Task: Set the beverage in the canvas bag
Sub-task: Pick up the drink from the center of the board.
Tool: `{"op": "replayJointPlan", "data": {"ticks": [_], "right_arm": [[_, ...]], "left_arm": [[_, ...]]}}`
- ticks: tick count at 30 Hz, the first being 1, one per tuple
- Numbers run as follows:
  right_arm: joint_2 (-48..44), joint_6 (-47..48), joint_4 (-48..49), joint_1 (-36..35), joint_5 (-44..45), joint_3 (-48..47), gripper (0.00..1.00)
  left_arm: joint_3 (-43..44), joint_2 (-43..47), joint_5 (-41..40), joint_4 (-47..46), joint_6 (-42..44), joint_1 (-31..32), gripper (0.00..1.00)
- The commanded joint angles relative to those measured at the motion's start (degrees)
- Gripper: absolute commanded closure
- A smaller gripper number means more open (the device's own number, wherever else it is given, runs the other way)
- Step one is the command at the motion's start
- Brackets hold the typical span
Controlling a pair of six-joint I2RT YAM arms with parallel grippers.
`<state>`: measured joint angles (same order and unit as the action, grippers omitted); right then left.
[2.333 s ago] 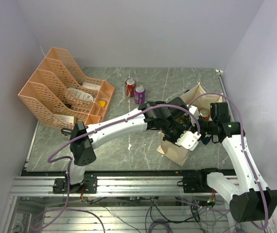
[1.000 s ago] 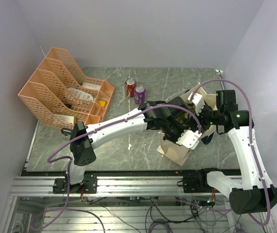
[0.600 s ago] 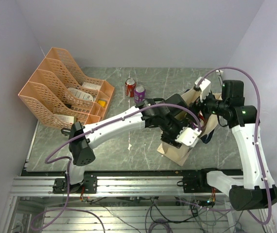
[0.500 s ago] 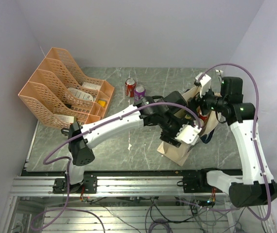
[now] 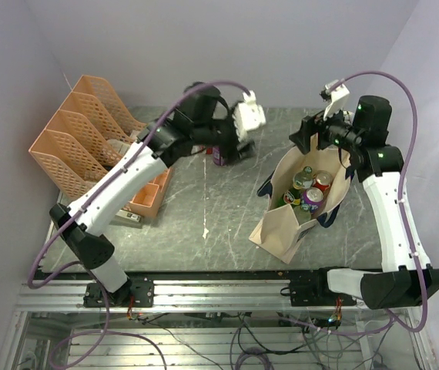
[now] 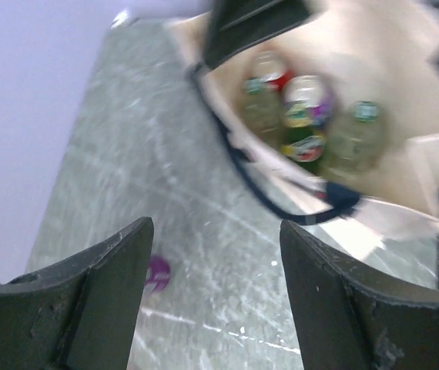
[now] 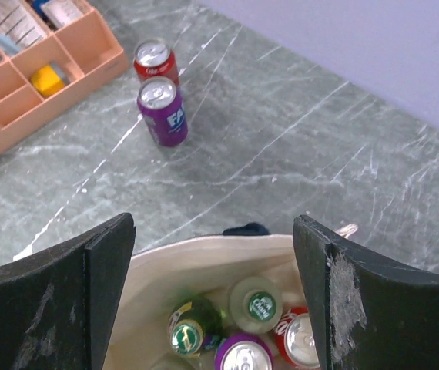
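Withdrawing from canvas bag [image 5: 279, 231], left pincer [image 6: 213, 231] now open, empty.

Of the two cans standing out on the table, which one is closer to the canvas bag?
The purple can; the red can beside it stands farther from the canvas bag, nearer the orange file tray.

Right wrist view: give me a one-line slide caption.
Open right gripper above the canvas bag holding several drinks; purple can and red can stand on the table beyond.
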<state>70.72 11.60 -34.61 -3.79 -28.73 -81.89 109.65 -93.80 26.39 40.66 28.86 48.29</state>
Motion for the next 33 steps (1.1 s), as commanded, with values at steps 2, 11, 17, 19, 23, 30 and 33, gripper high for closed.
{"op": "replayJointPlan", "data": {"ticks": [2, 11, 17, 19, 23, 30, 33], "right_arm": [[3.3, -5.2, 6.1, 1.9, 0.4, -3.3, 0.17], [6.8, -6.3, 10.0, 2.5, -1.8, -5.1, 0.17], [5.7, -5.6, 10.0, 2.5, -1.5, -4.3, 0.17], [5.2, -5.0, 9.8, 2.6, -1.0, -3.9, 0.17], [4.9, -4.8, 9.9, 3.9, -1.4, -3.0, 0.17], [5.2, -5.7, 10.3, 6.8, -2.6, -2.5, 0.17], [5.4, -5.5, 10.3, 7.7, -2.6, -2.6, 0.17]], "left_arm": [[-4.5, -2.6, -12.3, -11.0, -20.5, -8.3, 0.23], [0.3, -13.5, -28.2, -9.3, -28.9, -17.6, 0.21], [5.6, -21.8, -30.3, -9.6, -28.8, -20.9, 0.16], [7.2, -24.5, -29.7, -10.0, -28.9, -21.7, 0.15], [10.4, -28.5, -28.5, -10.6, -28.7, -22.6, 0.14], [12.7, -33.0, -24.7, -10.7, -29.7, -22.7, 0.12], [13.3, -34.7, -24.4, -11.0, -30.4, -22.8, 0.10]]}}
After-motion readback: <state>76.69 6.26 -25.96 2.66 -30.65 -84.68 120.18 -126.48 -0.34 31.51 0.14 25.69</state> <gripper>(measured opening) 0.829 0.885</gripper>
